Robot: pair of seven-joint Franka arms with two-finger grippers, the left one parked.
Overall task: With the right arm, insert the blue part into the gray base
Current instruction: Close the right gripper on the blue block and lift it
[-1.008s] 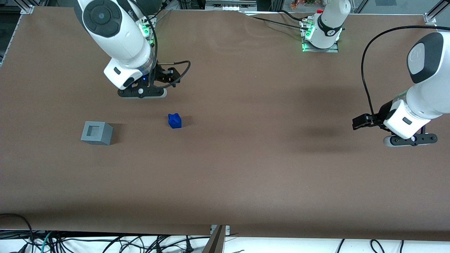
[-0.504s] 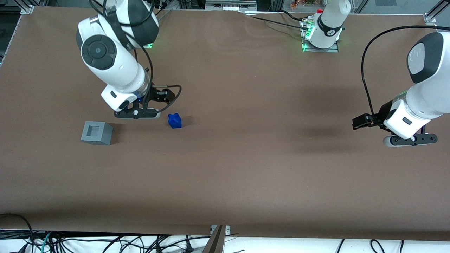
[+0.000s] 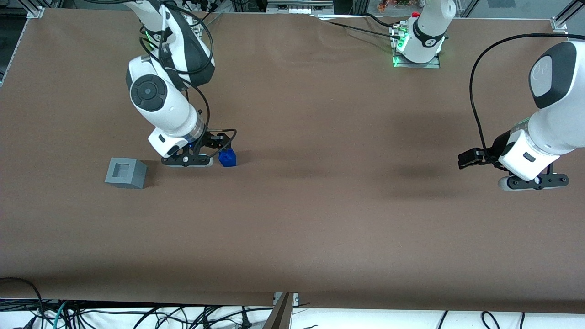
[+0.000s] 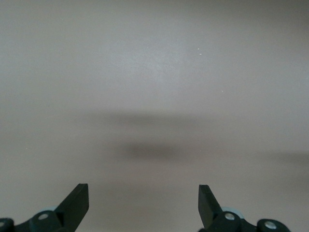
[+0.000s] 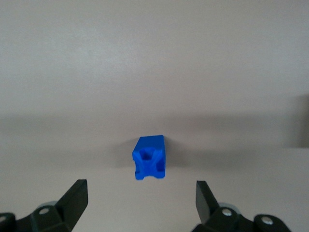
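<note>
i'm looking at the gray base (image 3: 125, 172) standing alone on the brown tabletop (image 3: 320, 219) toward the working arm's end, its square recess facing up and nothing in it. moving along, i'm holding the right arm (image 3: 167, 107) well above the tabletop, with the hand (image 3: 188, 161) sitting between the base and the blue part (image 3: 227, 157), still higher than the part and not yet around it. in the right wrist view the fingers (image 5: 75, 198) are spread wide, with the blue part (image 5: 150, 157) lying on the tabletop ahead of the gap, apart from both.

i'm judging the part to be light, rigid plastic, smooth enough to slip or twist if pinched on an edge. i'm thinking the flat sides of its wider body are the place to grip, squarely, leaving the mating end free. being so light, it could skid if one finger touches first.
</note>
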